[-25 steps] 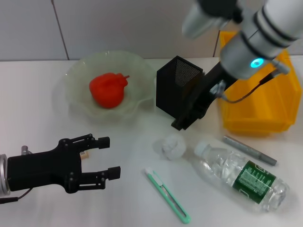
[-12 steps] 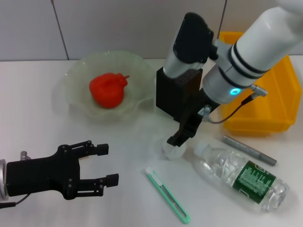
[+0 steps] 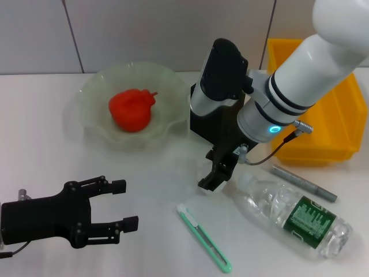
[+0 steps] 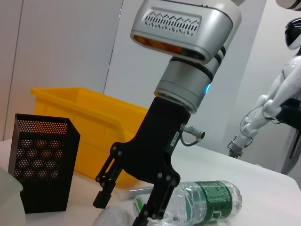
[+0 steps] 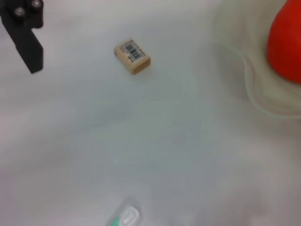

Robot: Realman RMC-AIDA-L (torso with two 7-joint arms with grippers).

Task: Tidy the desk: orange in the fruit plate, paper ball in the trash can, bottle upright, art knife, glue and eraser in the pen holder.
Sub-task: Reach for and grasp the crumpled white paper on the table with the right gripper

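The right gripper [image 3: 211, 178] is open and hangs right over the paper ball [image 4: 112, 218], one finger on each side of it. The ball sits on the desk [image 3: 155, 231], between the pen holder [image 3: 203, 115] and the art knife [image 3: 204, 239]. The left gripper [image 3: 124, 203] is open too, off to the near left, much farther from the ball.

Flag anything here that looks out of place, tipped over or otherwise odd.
The bottle lies on its side on the desk instead of standing. The art knife and a small eraser lie loose on the desk, outside the pen holder. The orange is already in the fruit plate.
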